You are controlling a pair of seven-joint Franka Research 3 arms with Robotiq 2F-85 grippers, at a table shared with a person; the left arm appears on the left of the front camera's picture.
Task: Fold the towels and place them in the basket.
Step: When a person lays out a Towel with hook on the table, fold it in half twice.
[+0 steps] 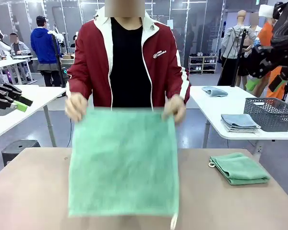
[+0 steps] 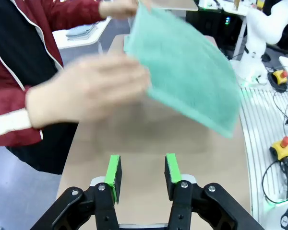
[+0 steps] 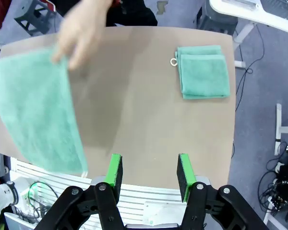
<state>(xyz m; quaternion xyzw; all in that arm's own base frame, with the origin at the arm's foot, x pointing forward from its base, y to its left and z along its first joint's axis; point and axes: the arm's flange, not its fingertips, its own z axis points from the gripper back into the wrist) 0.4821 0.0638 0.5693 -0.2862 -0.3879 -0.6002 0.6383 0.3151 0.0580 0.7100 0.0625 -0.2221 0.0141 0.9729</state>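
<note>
A person (image 1: 127,52) in a red jacket stands at the far side of the brown worktop (image 1: 29,191). One hand (image 1: 77,106) and the other hand (image 1: 175,109) each pinch a top corner of the open towel (image 1: 124,160). The open towel is green and fluffy. It is spread out flat and held up over the middle of the brown worktop. A small pale loop (image 1: 173,221) hangs from one bottom corner. I cannot tell if its low edge touches the brown worktop.

The folded towel (image 1: 239,167) lies on the brown worktop, off to the robot's right. It is green too, and it is well apart from the open towel. A little ring (image 1: 211,165) sticks out at its corner.

The basket (image 1: 271,115) is dark grey with holes in its sides. It sits on a white worktop (image 1: 216,108) behind and to the robot's right. A stack of grey-blue cloths (image 1: 239,122) lies just beside the basket.

The left pincer (image 2: 143,175) is up in the air at the left end of the brown worktop. Its two green fingers (image 2: 114,172) stand apart, and nothing is between them. The open towel is in front of it, not touching it.

The right pincer (image 3: 149,175) is high above the brown worktop and looks down on it. Its fingers stand apart too, and it is not gripping anything. The folded towel lies far below it.
</note>
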